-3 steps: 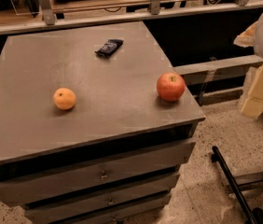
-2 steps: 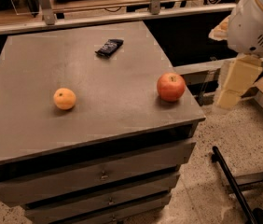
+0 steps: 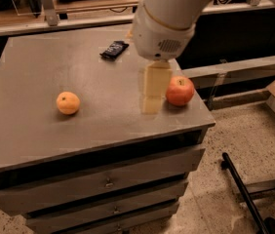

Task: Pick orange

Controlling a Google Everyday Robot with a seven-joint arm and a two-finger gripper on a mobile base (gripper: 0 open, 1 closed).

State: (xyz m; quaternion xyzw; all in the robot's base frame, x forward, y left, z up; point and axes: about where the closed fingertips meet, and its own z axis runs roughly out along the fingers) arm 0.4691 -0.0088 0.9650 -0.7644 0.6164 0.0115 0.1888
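Camera view: my gripper (image 3: 151, 94), spread wide, hangs beside the apple (image 3: 179, 91); the orange (image 3: 68, 103) lies well leftward.

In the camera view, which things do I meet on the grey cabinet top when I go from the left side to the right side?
orange → dark packet, farther back → gripper, above the top towards its right side → red apple, close beside the gripper.
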